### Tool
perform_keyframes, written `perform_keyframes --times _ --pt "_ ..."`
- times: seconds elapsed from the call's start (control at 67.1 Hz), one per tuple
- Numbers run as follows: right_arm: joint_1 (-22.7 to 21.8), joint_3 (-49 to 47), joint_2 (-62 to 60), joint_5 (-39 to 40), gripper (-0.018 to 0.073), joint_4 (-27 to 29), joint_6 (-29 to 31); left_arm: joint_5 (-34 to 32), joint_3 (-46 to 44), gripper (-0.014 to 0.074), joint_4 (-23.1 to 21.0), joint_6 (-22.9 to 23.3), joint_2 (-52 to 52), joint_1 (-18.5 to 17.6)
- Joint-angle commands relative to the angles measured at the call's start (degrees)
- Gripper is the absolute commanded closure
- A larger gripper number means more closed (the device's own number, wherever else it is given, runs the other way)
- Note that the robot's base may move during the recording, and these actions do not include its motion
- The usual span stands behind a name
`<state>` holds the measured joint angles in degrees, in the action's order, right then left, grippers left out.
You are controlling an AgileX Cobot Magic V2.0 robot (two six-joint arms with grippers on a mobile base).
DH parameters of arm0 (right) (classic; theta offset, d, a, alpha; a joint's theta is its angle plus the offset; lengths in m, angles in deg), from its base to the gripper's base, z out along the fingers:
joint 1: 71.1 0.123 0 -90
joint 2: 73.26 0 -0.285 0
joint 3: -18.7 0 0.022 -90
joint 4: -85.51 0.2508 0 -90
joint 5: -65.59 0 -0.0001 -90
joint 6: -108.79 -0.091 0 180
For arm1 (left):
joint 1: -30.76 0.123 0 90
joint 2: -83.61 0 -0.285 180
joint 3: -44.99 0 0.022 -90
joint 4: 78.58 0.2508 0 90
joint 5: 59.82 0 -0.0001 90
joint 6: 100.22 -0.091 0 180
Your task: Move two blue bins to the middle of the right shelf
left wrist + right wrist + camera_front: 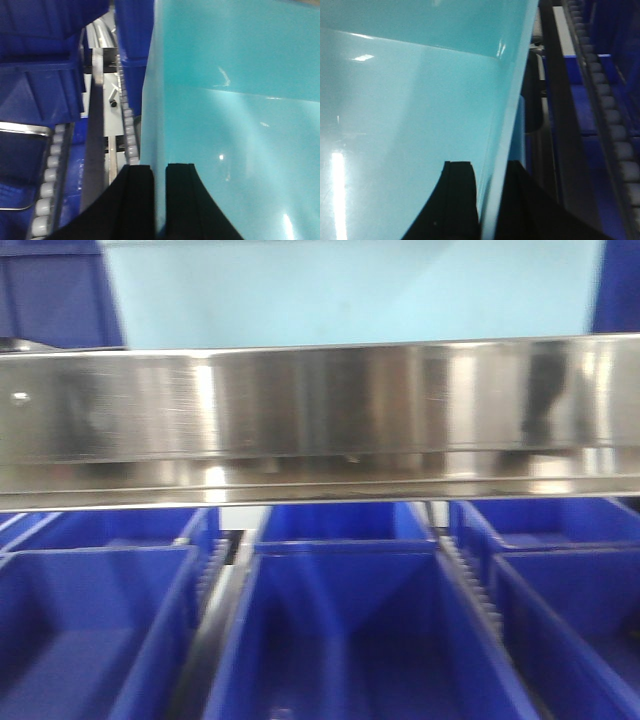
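While the left tool (160, 169) sits narrow, its two black fingers (137, 200) stand on either side of one thin wall of a light-blue bin (235, 100) and pinch it. The right tool (487, 167) does the same on a wall of the light-blue bin (410, 100), one finger (455, 200) against the glossy face and the other behind the rim, so both tools hold this bin.

From the front view the light-blue bin (350, 290) fills the space above a brushed steel shelf beam (320, 410) that runs from the left edge to the right. Below the beam, three dark-blue bins stand side by side on the lower shelf: a left one (90, 630), a middle one (350, 630) and a right one (570, 610). White roller tracks (47, 175) lie between them, and another roller track (615, 130) runs along the shelf just beside the right tool. More dark-blue bins (45, 65) stand near the left tool.
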<state>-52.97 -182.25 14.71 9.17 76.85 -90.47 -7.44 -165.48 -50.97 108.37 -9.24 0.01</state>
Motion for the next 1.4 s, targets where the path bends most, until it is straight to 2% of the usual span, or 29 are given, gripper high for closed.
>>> perform_keyframes --times 0.0,1.385 --pt "0.4 -0.4 -0.4 2.5 0.0724 1.0 1.2 -4.3 -0.6 0.0707 -1.4 0.1 0.5 -0.5" --pt "0.4 -0.4 -0.4 2.5 0.0724 1.0 1.2 -5.1 -0.6 0.0707 -1.4 0.1 0.5 -0.5"
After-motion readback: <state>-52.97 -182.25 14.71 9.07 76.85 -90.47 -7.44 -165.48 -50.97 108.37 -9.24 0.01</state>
